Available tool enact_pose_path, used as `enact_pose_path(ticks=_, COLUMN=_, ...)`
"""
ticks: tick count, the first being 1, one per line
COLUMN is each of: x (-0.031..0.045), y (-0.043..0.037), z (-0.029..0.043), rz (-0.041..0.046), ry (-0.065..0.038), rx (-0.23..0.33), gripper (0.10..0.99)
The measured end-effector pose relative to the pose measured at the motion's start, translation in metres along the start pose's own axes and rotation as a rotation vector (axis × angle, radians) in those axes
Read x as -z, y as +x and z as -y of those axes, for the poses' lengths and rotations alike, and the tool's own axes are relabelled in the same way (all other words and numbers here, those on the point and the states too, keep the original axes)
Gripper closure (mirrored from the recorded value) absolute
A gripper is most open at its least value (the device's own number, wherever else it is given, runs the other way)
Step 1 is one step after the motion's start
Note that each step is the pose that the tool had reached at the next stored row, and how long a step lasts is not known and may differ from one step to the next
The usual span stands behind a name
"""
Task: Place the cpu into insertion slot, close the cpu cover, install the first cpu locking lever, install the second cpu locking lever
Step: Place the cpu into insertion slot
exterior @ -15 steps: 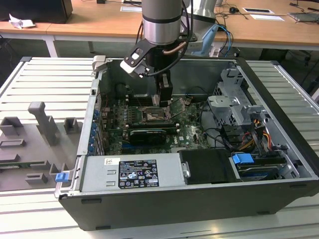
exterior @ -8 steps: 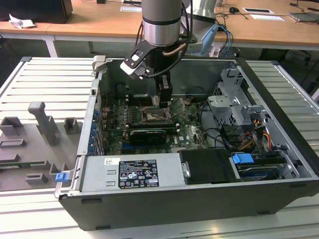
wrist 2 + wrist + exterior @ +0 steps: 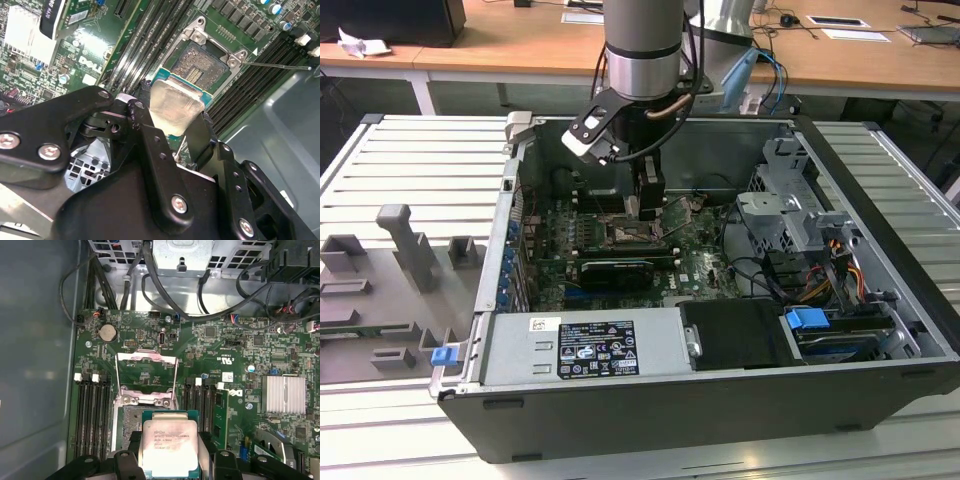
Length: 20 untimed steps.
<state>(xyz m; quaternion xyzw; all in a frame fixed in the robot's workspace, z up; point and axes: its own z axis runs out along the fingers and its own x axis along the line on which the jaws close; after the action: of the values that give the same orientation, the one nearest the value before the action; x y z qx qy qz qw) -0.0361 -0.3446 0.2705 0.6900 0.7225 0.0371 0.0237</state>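
Note:
My gripper (image 3: 170,452) is shut on the cpu (image 3: 170,446), a pale silver square chip clamped between the two black fingers (image 3: 196,136). The chip hangs low over the insertion slot (image 3: 131,422) and covers part of it; whether it touches the slot I cannot tell. In the second wrist view, the cpu (image 3: 176,106) overlaps the slot (image 3: 200,62), whose dark contact field shows beyond it. The cpu cover (image 3: 146,355) stands swung open beside the slot. A thin locking lever (image 3: 275,65) sticks out free beside it. In the exterior view, the gripper (image 3: 646,207) reaches down into the computer case above the slot (image 3: 638,237).
Long memory slots (image 3: 92,415) flank the slot on both sides. A black card (image 3: 615,272) lies in front of it, a silver heatsink (image 3: 285,394) is nearby, and cables (image 3: 165,295) and a drive cage (image 3: 790,210) crowd the case. Grey fixtures (image 3: 415,250) stand at the exterior view's left.

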Motion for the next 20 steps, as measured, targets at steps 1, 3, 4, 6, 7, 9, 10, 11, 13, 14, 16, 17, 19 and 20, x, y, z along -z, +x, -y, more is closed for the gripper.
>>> enact_pose_path(ticks=1, x=-0.0007, y=0.0012, z=0.0000, rz=0.0001, ry=0.000, rx=-0.001, gripper=0.561)
enact_pose_path(ticks=3, x=-0.0039, y=0.0039, z=0.0005, rz=0.0008, ry=0.000, rx=-0.011, gripper=0.561)
enact_pose_path(ticks=4, x=-0.0050, y=0.0043, z=0.0006, rz=0.0013, ry=0.000, rx=-0.016, gripper=0.561)
enact_pose_path(ticks=6, x=-0.0083, y=0.0057, z=0.0009, rz=0.0027, ry=0.000, rx=-0.029, gripper=0.561)
enact_pose_path(ticks=7, x=-0.0114, y=0.0068, z=0.0010, rz=0.0027, ry=-0.001, rx=-0.031, gripper=0.561)
enact_pose_path(ticks=9, x=-0.0157, y=0.0071, z=0.0013, rz=0.0027, ry=-0.001, rx=-0.031, gripper=0.561)
enact_pose_path(ticks=10, x=-0.0169, y=0.0072, z=0.0015, rz=0.0028, ry=-0.001, rx=-0.031, gripper=0.561)
enact_pose_path(ticks=11, x=-0.0177, y=0.0072, z=0.0016, rz=0.0029, ry=-0.001, rx=-0.031, gripper=0.561)
enact_pose_path(ticks=13, x=-0.0194, y=0.0071, z=0.0017, rz=0.0030, ry=0.000, rx=-0.031, gripper=0.561)
enact_pose_path(ticks=14, x=-0.0203, y=0.0071, z=0.0018, rz=0.0031, ry=0.000, rx=-0.031, gripper=0.561)
enact_pose_path(ticks=16, x=-0.0211, y=0.0071, z=0.0019, rz=0.0031, ry=0.000, rx=-0.031, gripper=0.561)
enact_pose_path(ticks=17, x=-0.0216, y=0.0071, z=0.0019, rz=0.0030, ry=0.000, rx=-0.031, gripper=0.561)
enact_pose_path(ticks=19, x=-0.0220, y=0.0071, z=0.0019, rz=0.0032, ry=0.000, rx=-0.031, gripper=0.561)
enact_pose_path(ticks=20, x=-0.0222, y=0.0071, z=0.0020, rz=0.0031, ry=0.000, rx=-0.031, gripper=0.561)
